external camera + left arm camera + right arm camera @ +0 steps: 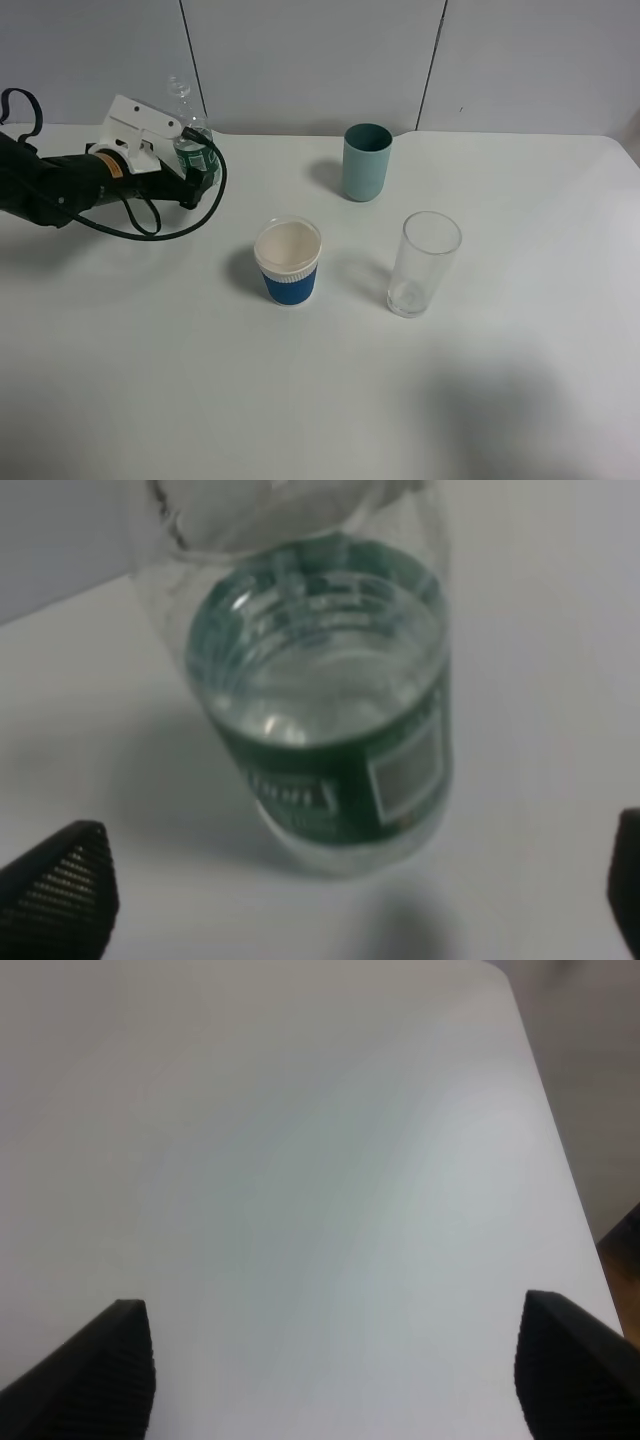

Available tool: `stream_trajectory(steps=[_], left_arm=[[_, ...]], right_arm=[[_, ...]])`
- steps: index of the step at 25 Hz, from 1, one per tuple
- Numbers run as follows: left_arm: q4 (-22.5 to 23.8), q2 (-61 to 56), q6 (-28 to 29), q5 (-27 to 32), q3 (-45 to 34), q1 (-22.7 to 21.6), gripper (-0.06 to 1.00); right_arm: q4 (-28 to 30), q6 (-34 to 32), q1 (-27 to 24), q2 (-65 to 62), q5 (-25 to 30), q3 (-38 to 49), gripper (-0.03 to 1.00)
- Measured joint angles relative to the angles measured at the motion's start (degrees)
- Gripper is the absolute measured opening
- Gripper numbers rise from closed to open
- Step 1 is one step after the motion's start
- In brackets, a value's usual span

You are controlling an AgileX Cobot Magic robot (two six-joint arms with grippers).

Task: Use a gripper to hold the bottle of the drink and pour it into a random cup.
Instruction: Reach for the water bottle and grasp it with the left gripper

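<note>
Bottle of the drink [191,138] stands upright at the far left of the white table [150,390], close to the back edge, clear liquid inside and a dark green label around its lower half. Left gripper [203,172] is right there with it, reaching in from the left side, white head low and black cable looping beneath. From the left wrist view the bottle [330,710] sits ahead of the left gripper [340,900], both black fingertips [60,890] spread wide at either side with white table showing between them and the plastic: released, nothing grasped.

1 teal-green cup [366,162] waits to the right of the bottle, well apart from it, near the back. Closer to the front, a white cup with a blue sleeve [289,262] and a clear glass tumbler [424,264] stand side by side, apart from each other.

Right gripper [335,1370] shows only in its own wrist view, fingers parted wide above bare white table, holding nothing.
</note>
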State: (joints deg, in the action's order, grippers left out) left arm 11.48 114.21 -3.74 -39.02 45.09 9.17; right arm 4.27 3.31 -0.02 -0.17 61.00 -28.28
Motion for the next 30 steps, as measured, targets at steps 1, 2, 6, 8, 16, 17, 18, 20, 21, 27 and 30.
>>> stream_trajectory(steps=[1, 2, 6, 8, 16, 17, 18, 20, 21, 27, 30], left_arm=[[0.00, 0.69, 0.00, 0.00, 0.79, 0.00, 0.99], [0.01, 1.26, 0.00, 0.00, 1.69, 0.00, 0.99], [0.05, 3.48, 0.10, -0.13, 5.11, 0.00, 0.99], [0.05, 4.52, 0.25, -0.18, 6.59, 0.00, 0.99], [-0.01, 7.42, 8.42, -6.17, 8.19, 0.00, 0.99], [-0.01, 7.76, 9.61, -7.53, 8.19, 0.00, 0.99], [-0.01, 8.19, 10.85, -8.66, 8.19, 0.00, 0.99], [-0.01, 8.86, 12.05, -9.71, 8.19, 0.00, 0.99], [-0.01, 9.16, 12.30, -10.04, 8.19, 0.00, 0.99], [0.04, 9.34, 12.51, -10.91, 8.19, 0.00, 0.99], [0.04, 9.34, 12.51, -11.17, 8.19, 0.00, 0.99]], right_arm=[[0.00, 0.00, 0.00, 0.00, 0.00, 0.00, 0.74], [0.00, 0.00, 0.00, 0.00, 0.00, 0.00, 0.74], [0.00, 0.00, 0.00, 0.00, 0.00, 0.00, 0.74], [0.00, 0.00, 0.00, 0.00, 0.00, 0.00, 0.74], [0.00, 0.00, 0.00, 0.00, 0.00, 0.00, 0.74], [0.00, 0.00, 0.00, 0.00, 0.00, 0.00, 0.74], [0.00, 0.00, 0.00, 0.00, 0.00, 0.00, 0.74], [0.00, 0.00, 0.00, 0.00, 0.00, 0.00, 0.74], [0.00, 0.00, 0.00, 0.00, 0.00, 0.00, 0.74], [0.00, 0.00, 0.00, 0.00, 0.00, 0.00, 0.74], [0.00, 0.00, 0.00, 0.00, 0.00, 0.00, 0.74]])
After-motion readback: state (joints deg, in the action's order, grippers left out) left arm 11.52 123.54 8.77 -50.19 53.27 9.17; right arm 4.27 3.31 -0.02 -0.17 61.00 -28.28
